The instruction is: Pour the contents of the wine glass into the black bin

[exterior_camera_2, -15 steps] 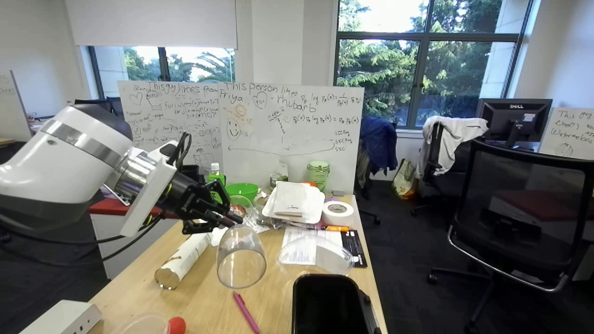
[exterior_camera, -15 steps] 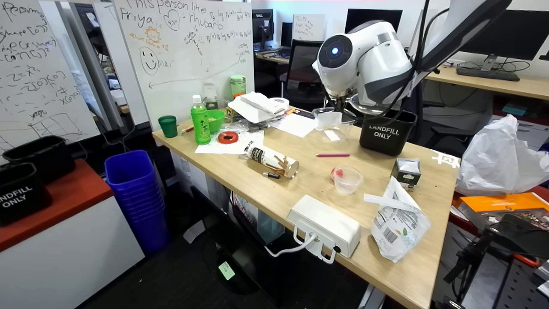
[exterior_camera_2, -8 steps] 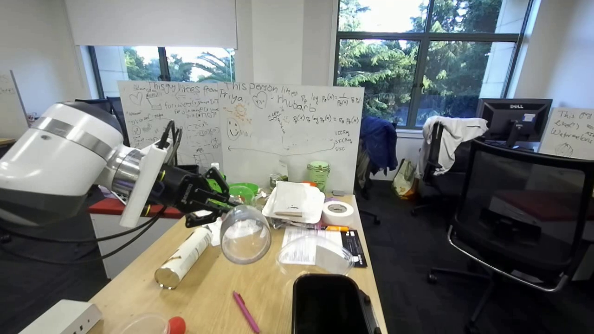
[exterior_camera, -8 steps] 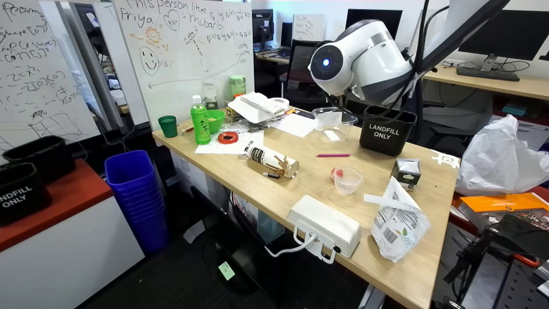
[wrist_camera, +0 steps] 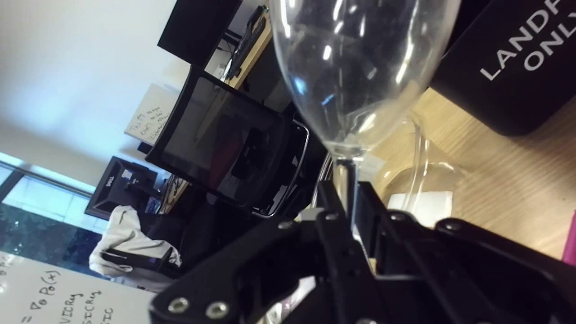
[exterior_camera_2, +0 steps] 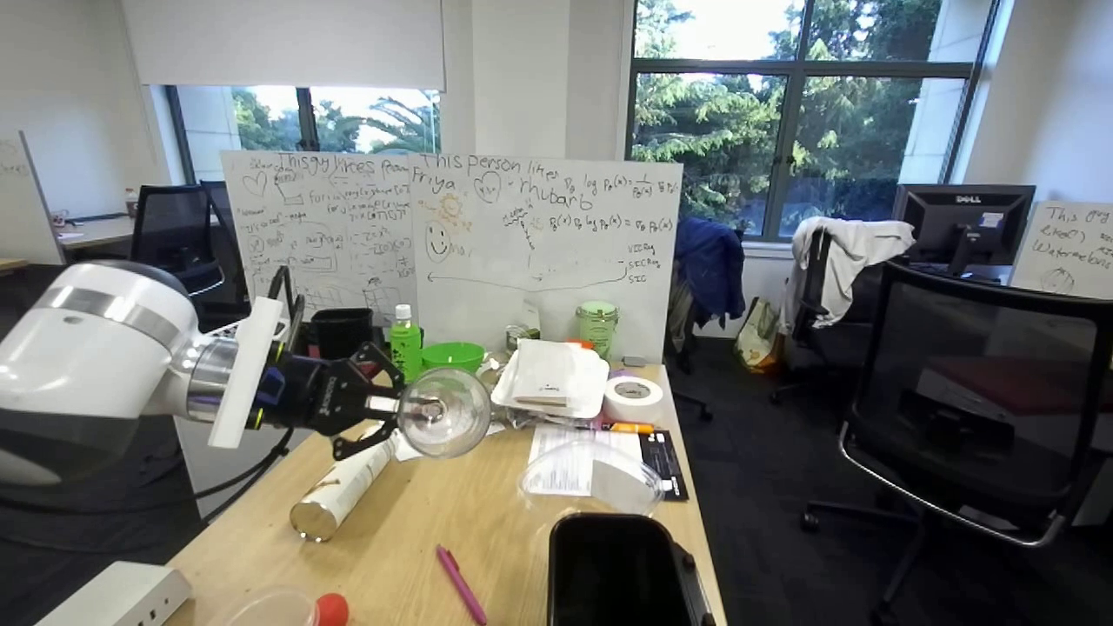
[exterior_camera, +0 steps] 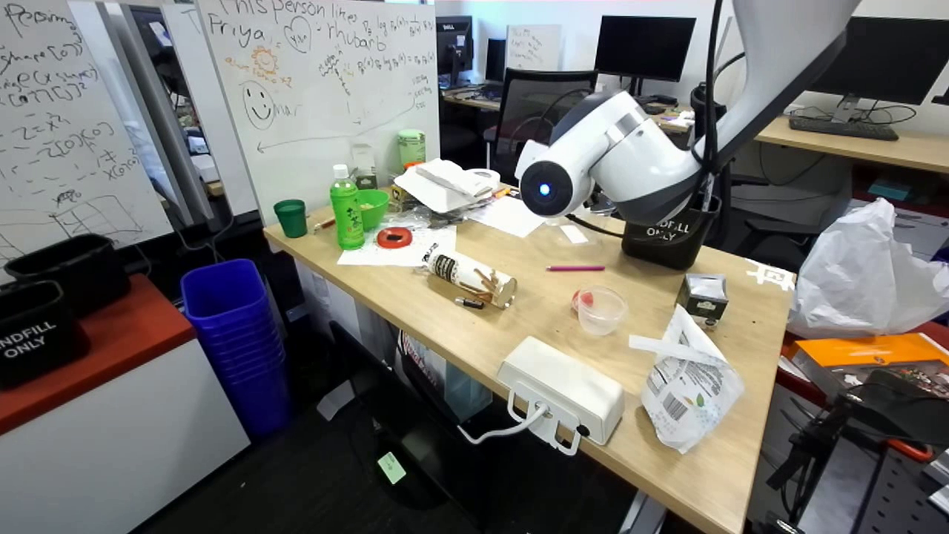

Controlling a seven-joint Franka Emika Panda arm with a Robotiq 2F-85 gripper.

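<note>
My gripper (wrist_camera: pixel 345 189) is shut on the stem of the clear wine glass (wrist_camera: pixel 360 76) and holds it above the desk. In an exterior view the gripper (exterior_camera_2: pixel 396 404) is at the left and the glass (exterior_camera_2: pixel 445 413) points its round mouth roughly level towards that camera. No contents can be made out in the bowl. The black bin (exterior_camera: pixel 663 241), marked LANDFILL ONLY, stands on the desk; the arm partly covers it there and hides the glass. The bin also shows at the lower middle (exterior_camera_2: pixel 609 569) and, in the wrist view, right of the glass (wrist_camera: pixel 513 90).
A clear plastic container (exterior_camera_2: pixel 600 478) stands beside the bin. A pink pen (exterior_camera: pixel 576 268), a white tube (exterior_camera: pixel 474 278), a clear cup (exterior_camera: pixel 602 311) and a small dark box (exterior_camera: pixel 701 300) are on the desk. White trays (exterior_camera_2: pixel 552 382) and a green bowl (exterior_camera_2: pixel 454 356) are farther back.
The glass has turned from mouth down to roughly level, with its mouth facing the camera, and its bowl has risen. The arm's wrist has swung lower; the bin has not moved.
</note>
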